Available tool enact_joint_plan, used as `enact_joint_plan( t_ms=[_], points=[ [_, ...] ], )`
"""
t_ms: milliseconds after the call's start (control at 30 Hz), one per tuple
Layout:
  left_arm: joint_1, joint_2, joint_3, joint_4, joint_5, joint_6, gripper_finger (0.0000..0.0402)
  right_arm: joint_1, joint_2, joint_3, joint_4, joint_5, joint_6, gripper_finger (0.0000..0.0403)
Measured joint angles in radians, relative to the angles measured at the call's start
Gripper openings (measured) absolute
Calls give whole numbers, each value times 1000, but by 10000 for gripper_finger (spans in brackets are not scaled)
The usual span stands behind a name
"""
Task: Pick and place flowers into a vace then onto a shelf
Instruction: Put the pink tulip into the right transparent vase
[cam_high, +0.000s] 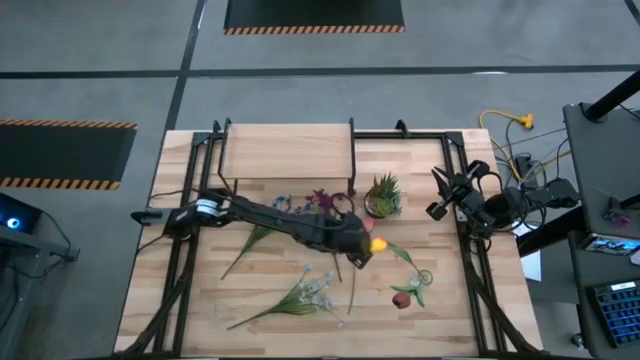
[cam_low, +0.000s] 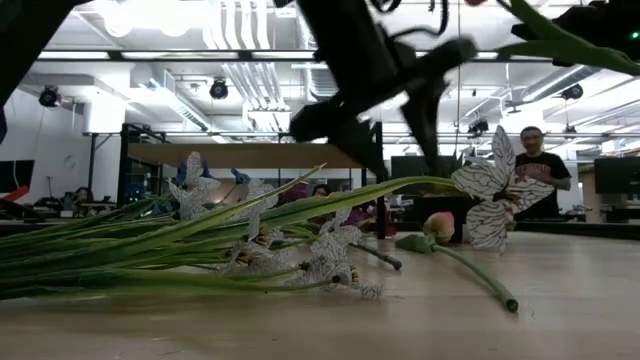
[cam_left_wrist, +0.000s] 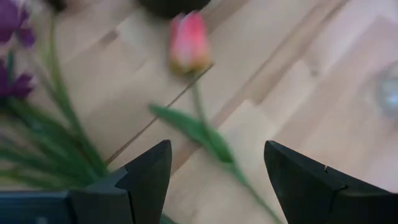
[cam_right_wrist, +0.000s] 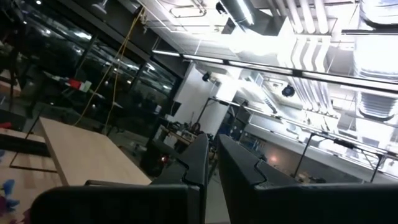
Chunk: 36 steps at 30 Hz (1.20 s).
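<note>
low view: green stems (cam_low: 150, 245) lie nearest on the tabletop (cam_low: 420, 320).
high view: left gripper (cam_high: 362, 247) mid-table; right gripper (cam_high: 440, 195) waits at the edge; one shelf (cam_high: 288, 152); one potted plant (cam_high: 383, 194); roughly six flowers (cam_high: 300, 296).
left wrist: fingers (cam_left_wrist: 149, 177) spread wide over one pink bloom (cam_left_wrist: 188, 41); centre on its stem before closing.
right wrist: fingers pressed together, empty.

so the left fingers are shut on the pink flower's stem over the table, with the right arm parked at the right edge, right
Not quite. The left gripper is over the pink flower, but its fingers are open: the left wrist view shows a wide gap with the stem passing between them, ungrasped. The right gripper does wait at the table's right edge.
</note>
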Motion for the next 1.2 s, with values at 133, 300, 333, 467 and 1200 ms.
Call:
enact_joint_plan(
  t_ms=[133,300,333,467,1200],
  points=[
    [0,0,-70,46,0,-65,240,0,0,0,0,0,0,27],
    [0,0,-182,249,9,-66,240,0,0,0,0,0,0,27],
    [0,0,-199,274,9,-67,240,0,0,0,0,0,1,27],
    [0,0,-248,313,9,-73,240,0,0,0,-1,0,8,27],
    [2,-1,-266,425,10,-33,240,0,0,0,-2,0,8,27]
  ],
)
